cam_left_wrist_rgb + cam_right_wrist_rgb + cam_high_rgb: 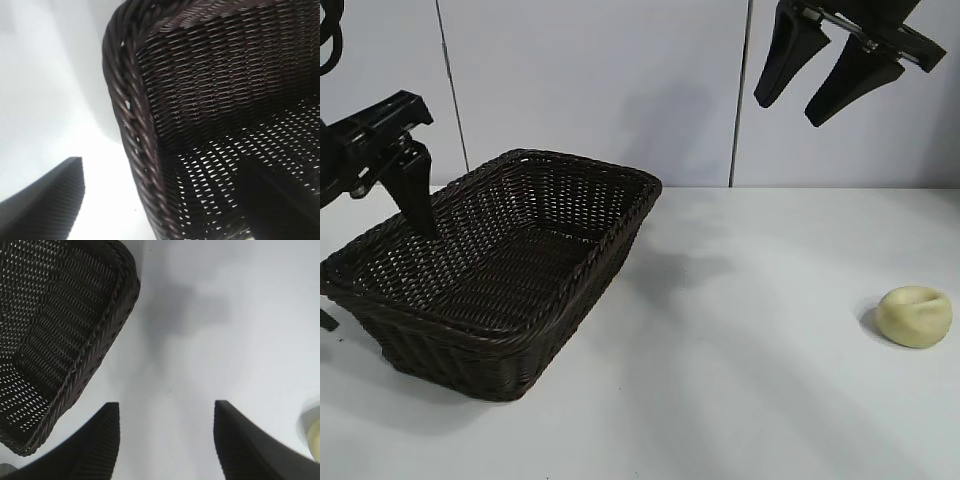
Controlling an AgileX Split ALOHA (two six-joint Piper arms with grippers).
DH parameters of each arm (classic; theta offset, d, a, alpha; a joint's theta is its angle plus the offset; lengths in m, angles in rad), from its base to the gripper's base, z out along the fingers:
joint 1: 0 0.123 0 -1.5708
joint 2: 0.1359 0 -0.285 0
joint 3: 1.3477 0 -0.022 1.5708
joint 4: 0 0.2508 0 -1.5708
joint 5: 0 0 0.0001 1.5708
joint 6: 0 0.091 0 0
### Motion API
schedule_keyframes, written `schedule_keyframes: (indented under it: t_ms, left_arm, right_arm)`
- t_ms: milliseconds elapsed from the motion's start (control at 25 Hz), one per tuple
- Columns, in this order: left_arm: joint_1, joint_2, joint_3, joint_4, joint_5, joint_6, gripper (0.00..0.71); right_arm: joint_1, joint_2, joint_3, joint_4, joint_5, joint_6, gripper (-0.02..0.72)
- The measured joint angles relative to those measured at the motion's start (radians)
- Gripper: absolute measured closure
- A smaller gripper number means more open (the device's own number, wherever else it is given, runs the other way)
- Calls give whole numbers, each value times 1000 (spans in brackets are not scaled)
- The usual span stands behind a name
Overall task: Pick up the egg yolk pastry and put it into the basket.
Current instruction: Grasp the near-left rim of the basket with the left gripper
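Big dark brown woven wicker basket (500, 275) sits left on the white counter (740, 340). Left gripper (405, 195) straddles its rim, jaws apart; right gripper (815, 75) hangs open above. Pale yellow dented egg yolk pastry (915, 315) lies untouched, far right.

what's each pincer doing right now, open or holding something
left pincer: open, empty, astride the basket rim.
right pincer: open, empty, high above the table.

Basket (575, 235) woven wicker, slight sheen; pastry (914, 316) smooth, matt, seemingly doughy.
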Motion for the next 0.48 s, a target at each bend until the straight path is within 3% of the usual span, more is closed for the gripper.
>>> schedule_keyframes:
  t_ms: [480]
  left_arm:
    - [0, 119, 0, -15, -73, 0, 114]
  right_arm:
    - [0, 0, 0, 0, 0, 0, 293]
